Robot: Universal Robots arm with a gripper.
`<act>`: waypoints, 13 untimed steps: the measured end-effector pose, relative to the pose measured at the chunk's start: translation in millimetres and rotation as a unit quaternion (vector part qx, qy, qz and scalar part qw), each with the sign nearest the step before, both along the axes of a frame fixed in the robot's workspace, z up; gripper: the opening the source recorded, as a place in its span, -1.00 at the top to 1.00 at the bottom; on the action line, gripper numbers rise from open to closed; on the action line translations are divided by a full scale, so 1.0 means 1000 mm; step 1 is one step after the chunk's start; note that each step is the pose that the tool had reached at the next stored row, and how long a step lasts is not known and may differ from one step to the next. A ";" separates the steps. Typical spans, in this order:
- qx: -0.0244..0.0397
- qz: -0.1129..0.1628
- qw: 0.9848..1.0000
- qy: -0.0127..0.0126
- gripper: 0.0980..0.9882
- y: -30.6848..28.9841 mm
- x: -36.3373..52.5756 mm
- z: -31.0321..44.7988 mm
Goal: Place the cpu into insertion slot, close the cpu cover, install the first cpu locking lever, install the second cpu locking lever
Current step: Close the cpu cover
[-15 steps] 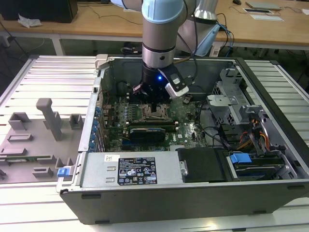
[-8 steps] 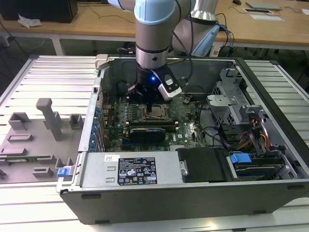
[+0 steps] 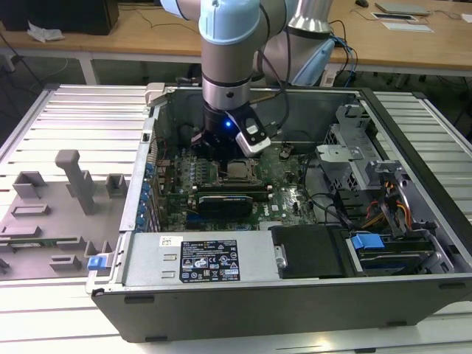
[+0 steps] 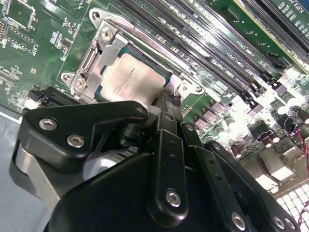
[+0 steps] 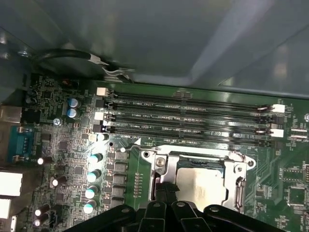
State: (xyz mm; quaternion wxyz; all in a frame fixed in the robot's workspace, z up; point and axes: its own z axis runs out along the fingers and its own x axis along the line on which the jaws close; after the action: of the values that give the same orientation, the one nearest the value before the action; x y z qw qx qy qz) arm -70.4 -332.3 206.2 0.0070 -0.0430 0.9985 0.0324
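Note:
The cpu (image 4: 129, 83) lies in the insertion slot (image 5: 160, 180) on the green motherboard (image 3: 284, 193), its silver-grey top facing up. The silvery cpu cover (image 4: 99, 55) lies flat around the chip, which shows through the cut-out. In the first wrist view the cpu (image 5: 202, 186) and the cpu cover (image 5: 240, 180) sit beside my gripper (image 5: 164, 189). Its black fingers are pressed together at the socket's edge, down close to the board. Nothing is pinched between them. In the exterior view the gripper (image 3: 220, 151) hangs low inside the open case, just beside the cpu (image 3: 237, 169).
Long black memory slots (image 5: 193, 116) run along one side of the socket. A black expansion card (image 3: 225, 200) lies in front of it. The case walls (image 3: 144, 177), cables (image 3: 332, 203) and a drive cage (image 3: 361, 133) surround the board. A grey fixture tray (image 3: 59, 214) stands outside at the exterior view's left.

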 end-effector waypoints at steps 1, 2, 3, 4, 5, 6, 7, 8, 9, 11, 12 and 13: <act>0.000 0.000 1.000 0.000 0.98 0.0000 -0.0001 -0.0013; 0.000 0.000 1.000 0.000 0.98 0.0001 -0.0002 -0.0021; 0.000 0.000 1.000 0.000 0.98 0.0001 -0.0002 -0.0024; 0.000 0.000 1.000 0.000 0.98 0.0001 -0.0002 -0.0025; 0.000 0.000 1.000 0.000 0.98 0.0002 -0.0002 -0.0026; 0.000 0.000 1.000 0.000 0.98 0.0002 -0.0001 -0.0022; 0.000 0.000 1.000 0.000 0.98 0.0004 0.0000 -0.0001; 0.000 0.000 1.000 0.000 0.98 0.0002 -0.0002 0.0022; 0.000 0.000 1.000 0.000 0.98 0.0002 -0.0001 0.0034; 0.000 0.000 1.000 0.000 0.98 0.0002 -0.0001 0.0064; 0.000 0.000 1.000 0.000 0.98 0.0002 0.0000 0.0068; 0.000 0.000 1.000 0.000 0.98 0.0003 0.0011 0.0068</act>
State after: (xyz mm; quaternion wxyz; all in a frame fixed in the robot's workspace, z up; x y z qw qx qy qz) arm -69.4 -332.0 213.0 0.0070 -0.0427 0.9985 0.0325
